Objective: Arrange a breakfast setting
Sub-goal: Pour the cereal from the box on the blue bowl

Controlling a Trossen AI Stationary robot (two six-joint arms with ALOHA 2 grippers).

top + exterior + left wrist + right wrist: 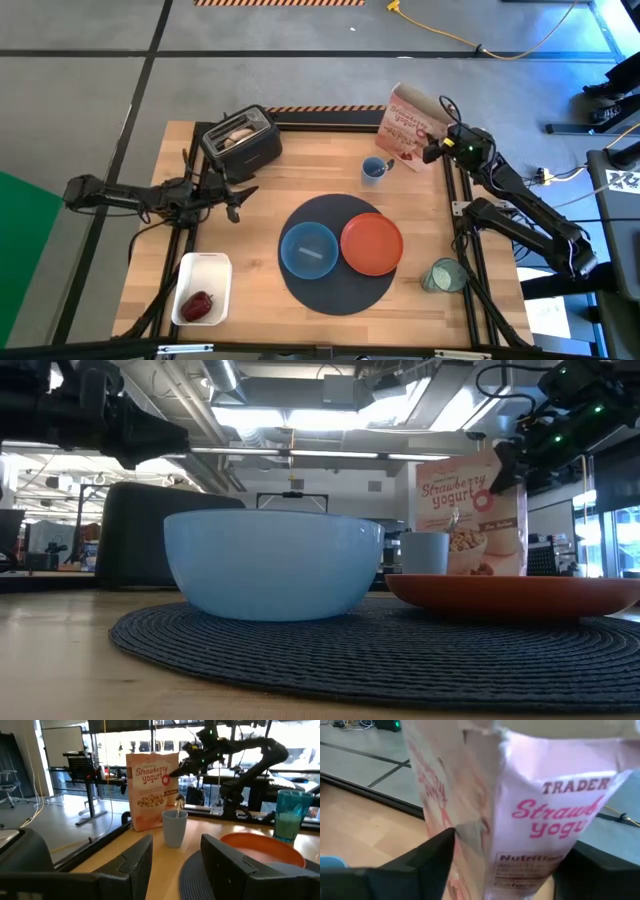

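The pink cereal box [412, 125] stands upright at the table's far right, and my right gripper [432, 152] is closing on its upper part. My left gripper [232, 203] hovers open and level beside the black toaster [242, 143], which has a toast slice [238, 135] in its slot; nothing is between its fingers [135, 865]. On the round navy placemat [335, 295] rest a light-blue bowl [308, 249] and an orange-red plate [372, 243]. A spoon [179, 802] stands in a small blue cup [374, 169]. A green-tinted glass [443, 275] stands at the right edge. My right gripper has the cereal box's narrow side panel [535, 835] between its two fingers, one finger [435, 855] by the front face and the other by the back. It comes from the table's right, slanting downward, high up on the box. The box stands upright on the table.
A white tray [212, 268] with a red fruit [198, 305] lies at the near left corner. The cup stands just left of the cereal box. Bare wood lies between the toaster and the placemat. A black frame rail runs along the table's far and right edges.
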